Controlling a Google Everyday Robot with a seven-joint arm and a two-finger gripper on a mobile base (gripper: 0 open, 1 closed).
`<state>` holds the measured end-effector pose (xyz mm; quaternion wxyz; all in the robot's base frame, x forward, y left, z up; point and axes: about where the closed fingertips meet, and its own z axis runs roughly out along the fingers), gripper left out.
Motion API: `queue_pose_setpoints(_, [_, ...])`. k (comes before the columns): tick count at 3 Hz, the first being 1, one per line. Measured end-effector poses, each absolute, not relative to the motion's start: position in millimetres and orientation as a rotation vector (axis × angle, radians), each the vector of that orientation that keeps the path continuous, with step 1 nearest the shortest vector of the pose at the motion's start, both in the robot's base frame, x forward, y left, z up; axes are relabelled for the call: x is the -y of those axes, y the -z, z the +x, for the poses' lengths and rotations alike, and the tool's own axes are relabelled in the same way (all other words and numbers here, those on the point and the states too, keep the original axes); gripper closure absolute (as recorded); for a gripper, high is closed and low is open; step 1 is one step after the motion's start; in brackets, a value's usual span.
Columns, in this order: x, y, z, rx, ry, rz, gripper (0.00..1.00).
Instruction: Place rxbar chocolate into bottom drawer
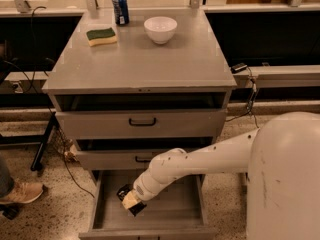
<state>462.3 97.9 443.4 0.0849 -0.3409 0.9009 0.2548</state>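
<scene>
The bottom drawer (pixel 172 215) of the grey cabinet is pulled out, showing a plain grey interior. My gripper (pixel 130 201) is down inside it, over the left part of the drawer floor, at the end of my white arm. It is shut on the rxbar chocolate (pixel 127 197), a small dark bar whose wrapper shows on both sides of the pale fingers (pixel 131 200). The bar sits low, near the drawer floor; I cannot tell if it touches.
Two upper drawers with black handles (pixel 142 121) stand slightly open above my arm. On the cabinet top (pixel 150 64) are a green-and-yellow sponge (pixel 101 36), a blue can (pixel 120 8) and a white bowl (pixel 160 29). A person's shoe (pixel 20 191) is at the left on the floor.
</scene>
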Motion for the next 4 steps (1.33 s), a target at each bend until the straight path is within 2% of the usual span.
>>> queue_pose_setpoints(1, [-94, -434, 461, -2.692, -0.755, -1.000, 1.00])
queue_pose_setpoints(3, [-96, -351, 532, -2.522, -0.784, -0.979, 1.00])
queue_pose_setpoints(4, [-110, -307, 548, -2.466, -0.888, -0.993, 0.82])
